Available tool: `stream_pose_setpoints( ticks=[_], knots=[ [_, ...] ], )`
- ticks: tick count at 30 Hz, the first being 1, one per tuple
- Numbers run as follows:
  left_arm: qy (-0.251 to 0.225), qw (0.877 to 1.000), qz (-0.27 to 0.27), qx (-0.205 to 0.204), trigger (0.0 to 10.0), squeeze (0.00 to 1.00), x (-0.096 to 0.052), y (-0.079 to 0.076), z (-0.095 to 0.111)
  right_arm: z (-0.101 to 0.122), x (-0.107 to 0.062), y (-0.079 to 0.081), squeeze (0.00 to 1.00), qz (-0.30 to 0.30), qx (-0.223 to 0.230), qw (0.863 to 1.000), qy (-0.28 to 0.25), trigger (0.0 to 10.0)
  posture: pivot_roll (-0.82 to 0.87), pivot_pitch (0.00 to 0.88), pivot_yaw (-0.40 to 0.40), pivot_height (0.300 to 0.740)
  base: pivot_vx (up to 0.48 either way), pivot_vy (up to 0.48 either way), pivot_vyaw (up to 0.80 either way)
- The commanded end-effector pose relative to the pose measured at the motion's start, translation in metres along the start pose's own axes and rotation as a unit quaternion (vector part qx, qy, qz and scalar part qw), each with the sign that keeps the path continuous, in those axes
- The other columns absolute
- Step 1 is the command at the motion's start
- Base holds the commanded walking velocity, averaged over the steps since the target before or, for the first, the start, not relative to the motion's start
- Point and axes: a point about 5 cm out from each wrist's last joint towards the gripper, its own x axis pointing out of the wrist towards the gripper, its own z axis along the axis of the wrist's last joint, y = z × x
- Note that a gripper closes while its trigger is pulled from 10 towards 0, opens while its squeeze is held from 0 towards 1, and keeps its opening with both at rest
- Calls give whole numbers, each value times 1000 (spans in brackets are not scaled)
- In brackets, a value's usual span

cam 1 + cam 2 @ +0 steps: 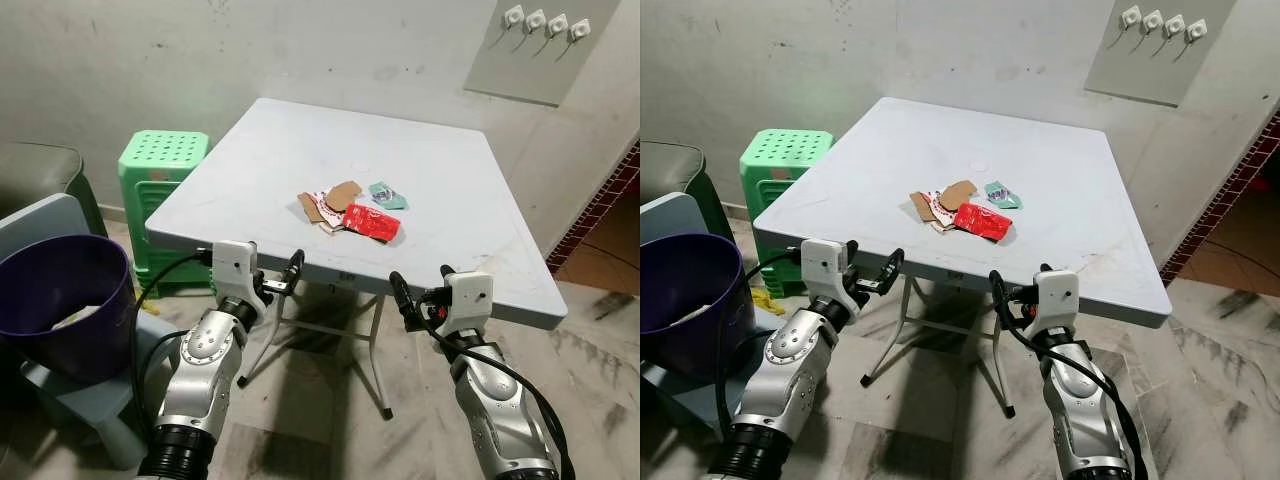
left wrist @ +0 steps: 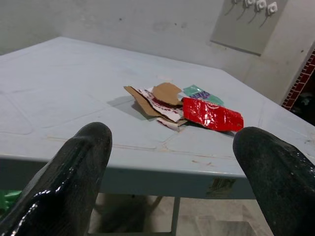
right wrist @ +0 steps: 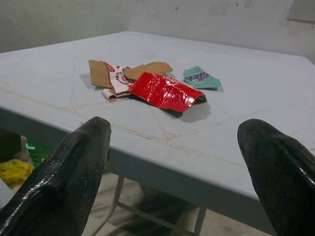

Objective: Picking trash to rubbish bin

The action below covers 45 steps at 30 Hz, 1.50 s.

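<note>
- Both silver arms are raised in front of the near edge of the table (image 1: 250, 160), and they hold nothing.
- Left gripper (image 1: 285, 280) is just in front of and a little above the near edge, close to the near left corner; its fingers (image 2: 74, 172) stand wide apart.
- Right gripper (image 1: 415, 300) is also just in front of and a little above the near edge, more to the right, with fingers (image 3: 69, 172) spread wide.
- Trash lies together near the middle of the table: a red wrapper (image 1: 371, 221), brown cardboard pieces (image 1: 340, 196) touching it on the left, and a small green wrapper (image 1: 386, 195) just behind.
- On a blue-grey chair at the robot's left stands a purple rubbish bin (image 1: 65, 300) with some white paper inside.
- Behind the bin, beside the left edge of the table, is a green plastic stool (image 1: 160, 165).
</note>
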Motion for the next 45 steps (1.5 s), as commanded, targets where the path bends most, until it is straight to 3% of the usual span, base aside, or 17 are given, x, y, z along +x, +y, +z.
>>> stream_pose_setpoints(
  ticks=[1, 21, 27, 37, 45],
  knots=[
    [-14, 1000, -2, 2, 10000, 0, 3, -1, 10, 5, 0, -2, 0, -7, 0, 1000, -9, 10000, -15, 0, -75, 740, 405, 0, 0],
    [-15, 1000, -3, -2, 10000, 0, 6, -2, 13, 4, -1, -3, 0, -3, -5, 1000, -7, 10000, -18, 0, -78, 740, 472, 0, 0],
    [-26, 1000, -4, 8, 10000, 0, 5, -6, 15, 4, -1, -2, 0, -3, -3, 1000, -2, 10000, -17, 0, -81, 740, 127, 0, 0],
    [-31, 995, -76, 52, 10000, 0, -2, -27, 13, -2, 0, -4, 0, -7, 34, 999, 33, 10000, -16, 0, -86, 740, 0, 0, 0],
    [-28, 985, -154, 77, 10000, 0, -13, -54, 10, -7, 1, -9, 0, -14, 98, 992, 73, 10000, -18, 12, -88, 740, 0, 0, 0]
  ],
)
